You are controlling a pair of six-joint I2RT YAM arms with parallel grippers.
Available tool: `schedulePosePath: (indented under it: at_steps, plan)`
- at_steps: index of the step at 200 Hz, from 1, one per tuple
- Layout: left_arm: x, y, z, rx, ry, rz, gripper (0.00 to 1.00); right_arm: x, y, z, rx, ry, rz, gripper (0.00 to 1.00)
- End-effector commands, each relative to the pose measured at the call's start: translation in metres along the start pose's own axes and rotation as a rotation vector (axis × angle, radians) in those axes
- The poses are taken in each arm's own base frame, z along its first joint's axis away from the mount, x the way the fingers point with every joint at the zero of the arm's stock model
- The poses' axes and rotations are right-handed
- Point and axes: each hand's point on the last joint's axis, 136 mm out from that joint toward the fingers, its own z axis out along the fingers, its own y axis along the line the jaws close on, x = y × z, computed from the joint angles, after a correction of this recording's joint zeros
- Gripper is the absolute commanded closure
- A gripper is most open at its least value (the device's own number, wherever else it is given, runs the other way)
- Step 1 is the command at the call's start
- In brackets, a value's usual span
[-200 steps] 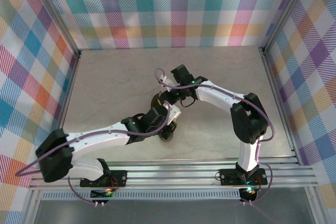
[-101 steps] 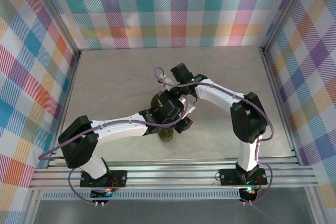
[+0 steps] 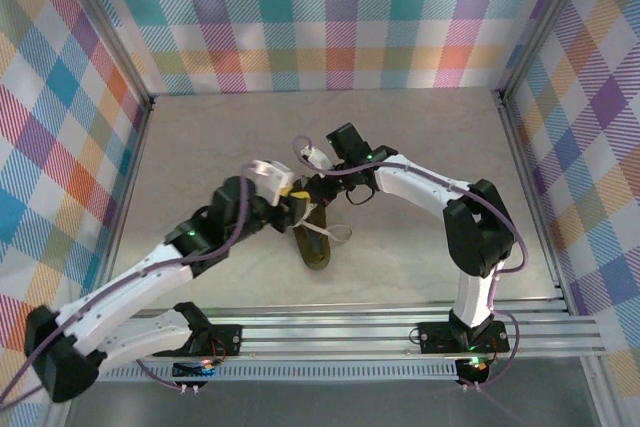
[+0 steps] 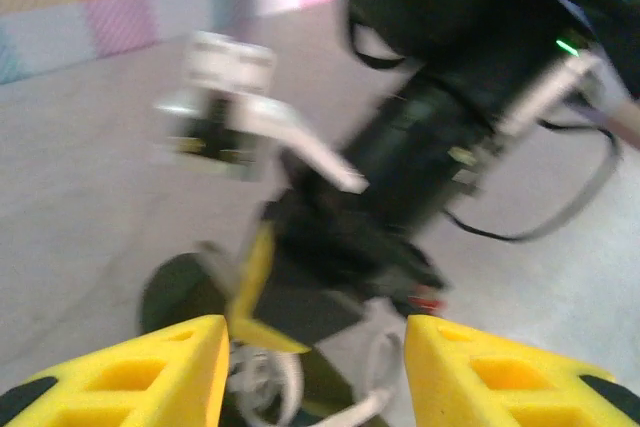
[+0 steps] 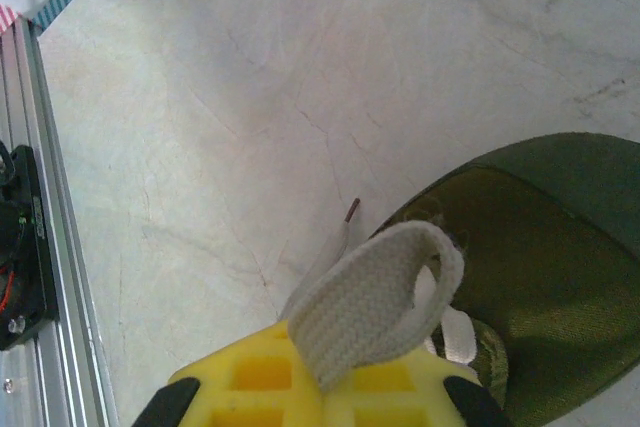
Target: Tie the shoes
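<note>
The dark olive-green shoe (image 3: pixel 316 244) lies on the table, pointing away from the near edge. Cream-white laces (image 3: pixel 336 235) spill over its right side. My right gripper (image 3: pixel 308 190) sits at the shoe's far end. In the right wrist view it (image 5: pixel 335 387) is shut on a loop of lace (image 5: pixel 375 297), with the shoe's toe (image 5: pixel 545 247) just to the right and a lace tip (image 5: pixel 350 212) on the table. My left gripper (image 3: pixel 284 203) hovers at the shoe's far left. Its fingers (image 4: pixel 315 377) stand open, and loose laces (image 4: pixel 268 382) and the shoe (image 4: pixel 175 292) show between them, blurred.
Checked walls close in the marble-patterned table (image 3: pixel 220 147) on three sides. An aluminium rail (image 3: pixel 340 332) runs along the near edge. The two arms nearly meet over the shoe's far end. Bare table lies at the back and on both sides.
My left arm has swung back from over the shoe's right side to its far left, and its gripper now faces the right gripper. The right gripper has barely moved and still holds the lace.
</note>
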Motion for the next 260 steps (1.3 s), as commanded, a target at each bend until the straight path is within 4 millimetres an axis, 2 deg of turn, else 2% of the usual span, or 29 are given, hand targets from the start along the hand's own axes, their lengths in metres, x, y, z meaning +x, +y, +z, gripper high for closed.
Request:
schedulePosePath:
  at_steps: [1, 17, 37, 60, 99, 158, 260]
  plan:
    - [0.01, 0.021, -0.015, -0.041, 0.031, -0.093, 0.47, -0.014, 0.024, -0.011, -0.025, -0.062, -0.175, 1.0]
    - [0.009, 0.031, -0.014, -0.03, 0.048, -0.169, 0.48, -0.015, 0.029, -0.01, -0.027, -0.07, -0.222, 1.0]
    - [0.01, 0.031, -0.003, 0.04, 0.068, -0.261, 0.49, -0.017, 0.038, -0.011, -0.059, -0.091, -0.266, 1.0]
    - [0.004, 0.032, 0.007, 0.123, 0.038, -0.349, 0.5, -0.02, 0.049, -0.012, -0.077, -0.118, -0.32, 1.0]
    - [-0.001, 0.04, 0.016, 0.133, 0.037, -0.43, 0.5, -0.022, 0.052, -0.012, -0.076, -0.123, -0.329, 1.0]
    - [0.017, 0.041, 0.039, 0.166, 0.101, -0.537, 0.55, -0.02, 0.054, -0.011, -0.068, -0.132, -0.328, 1.0]
    - [0.027, 0.035, 0.062, 0.248, 0.124, -0.615, 0.56, -0.018, 0.06, -0.015, -0.074, -0.168, -0.334, 1.0]
